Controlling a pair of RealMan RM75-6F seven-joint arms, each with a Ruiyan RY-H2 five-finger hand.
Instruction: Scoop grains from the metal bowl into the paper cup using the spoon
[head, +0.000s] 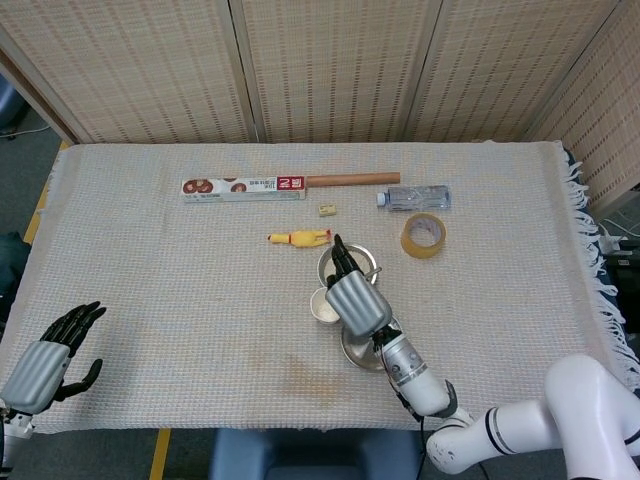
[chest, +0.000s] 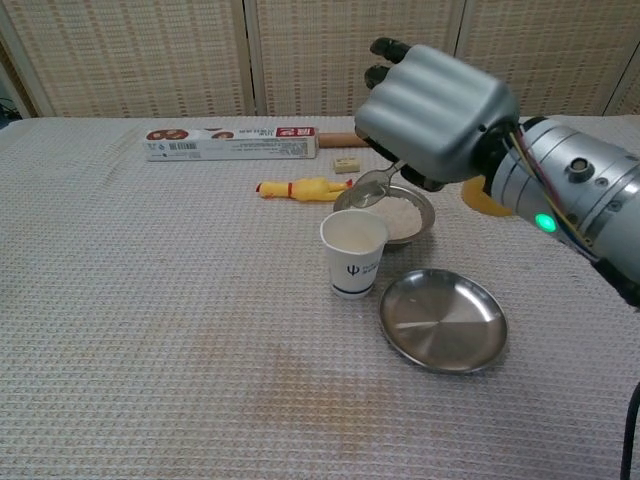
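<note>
The right hand (chest: 435, 110) holds the spoon (chest: 372, 186) above the metal bowl (chest: 396, 214) of grains; the paper cup (chest: 353, 254) stands just left and nearer.

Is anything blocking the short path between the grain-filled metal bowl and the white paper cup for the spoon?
Nothing visible. The white paper cup stands open-topped right beside the metal bowl of grains; the right hand holds the metal spoon over the bowl's near rim.

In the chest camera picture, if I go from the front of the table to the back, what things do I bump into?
Empty metal plate → paper cup → metal bowl of grains → yellow rubber chicken → long box.
</note>
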